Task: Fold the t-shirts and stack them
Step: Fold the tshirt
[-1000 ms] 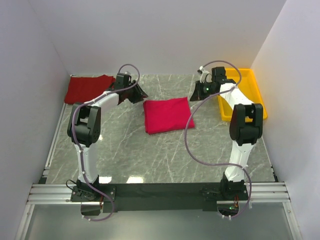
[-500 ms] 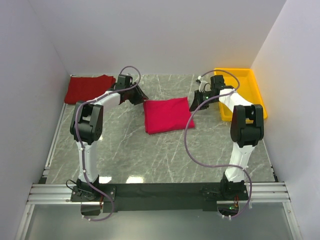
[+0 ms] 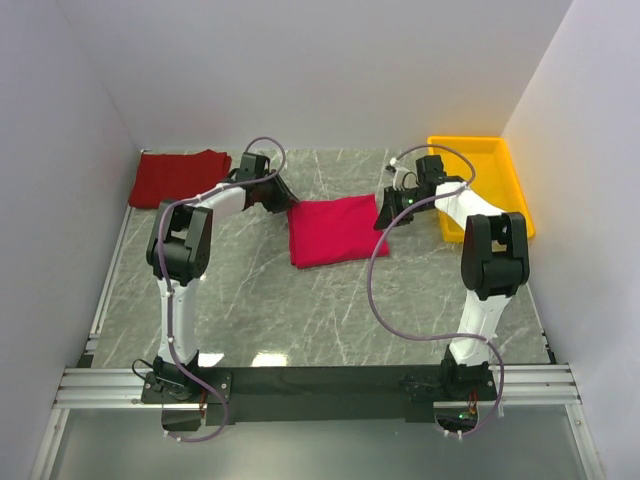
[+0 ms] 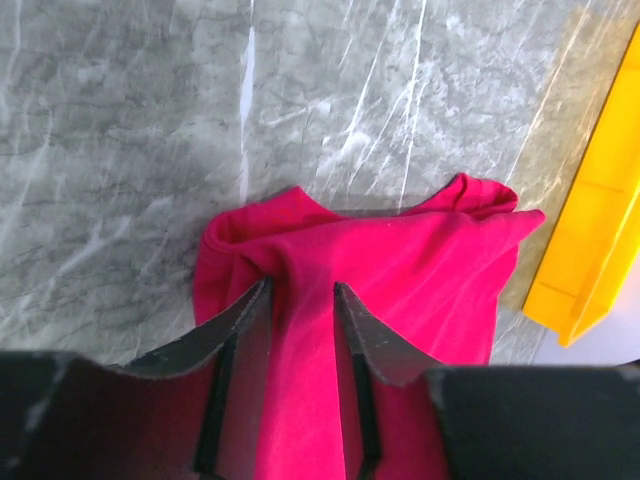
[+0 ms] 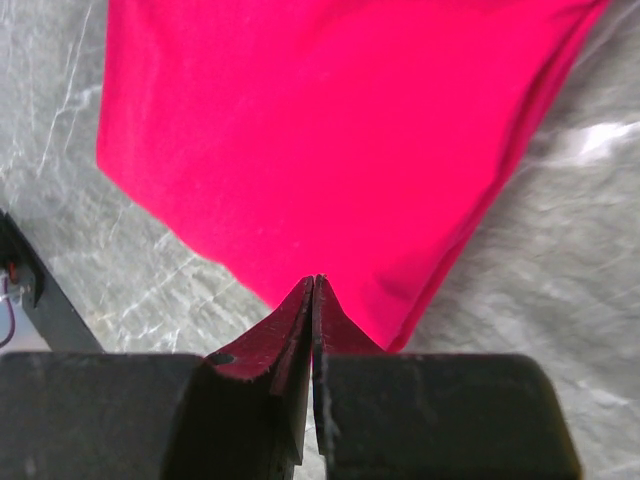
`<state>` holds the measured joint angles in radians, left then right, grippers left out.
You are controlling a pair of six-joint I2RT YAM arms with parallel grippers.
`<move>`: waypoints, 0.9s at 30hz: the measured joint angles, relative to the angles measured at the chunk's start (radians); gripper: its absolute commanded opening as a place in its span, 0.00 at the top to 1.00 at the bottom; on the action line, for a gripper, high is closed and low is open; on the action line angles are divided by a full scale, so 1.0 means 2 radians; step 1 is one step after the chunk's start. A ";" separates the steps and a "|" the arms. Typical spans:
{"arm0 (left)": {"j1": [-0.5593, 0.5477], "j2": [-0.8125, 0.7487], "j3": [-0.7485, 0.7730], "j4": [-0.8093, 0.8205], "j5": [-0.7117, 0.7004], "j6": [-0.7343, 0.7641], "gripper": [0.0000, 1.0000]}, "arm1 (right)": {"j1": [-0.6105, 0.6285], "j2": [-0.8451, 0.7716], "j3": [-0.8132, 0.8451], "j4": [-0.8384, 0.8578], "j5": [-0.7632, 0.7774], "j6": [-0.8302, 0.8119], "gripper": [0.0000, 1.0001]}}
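Lying L-to-R: crimson tee (image 3: 335,230)

Before you lie a crimson shirt (image 3: 333,230), bright and plain, and a dark red shirt (image 3: 180,177), equally unpatterned. The tray (image 3: 490,160) is yellow. The table (image 3: 330,310) is grey marble veined with white. The arms (image 3: 178,300) are white with black joints, the cables (image 3: 373,272) purple, the walls (image 3: 330,70) white.
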<state>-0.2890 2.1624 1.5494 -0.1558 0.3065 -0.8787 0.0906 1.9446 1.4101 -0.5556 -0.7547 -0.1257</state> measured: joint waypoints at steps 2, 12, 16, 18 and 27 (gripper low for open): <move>-0.001 0.002 0.000 0.000 0.002 -0.001 0.70 | 0.002 -0.003 -0.007 -0.001 -0.002 -0.001 0.92; -0.001 0.004 0.000 0.001 0.009 -0.008 0.99 | 0.008 -0.011 -0.035 -0.003 -0.006 -0.003 0.94; -0.001 0.004 0.000 0.002 0.009 -0.009 0.99 | 0.010 -0.012 -0.047 -0.005 0.003 -0.003 0.96; -0.001 0.004 0.000 0.002 0.009 -0.009 0.99 | 0.010 -0.012 -0.047 -0.008 0.006 -0.003 0.96; 0.004 0.004 0.000 0.002 0.009 -0.009 0.99 | 0.011 -0.010 -0.047 -0.018 0.035 -0.003 0.97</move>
<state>-0.2817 2.1708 1.5486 -0.1513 0.3241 -0.8967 0.1120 1.9247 1.3163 -0.5911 -0.6846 -0.1318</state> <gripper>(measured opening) 0.016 0.033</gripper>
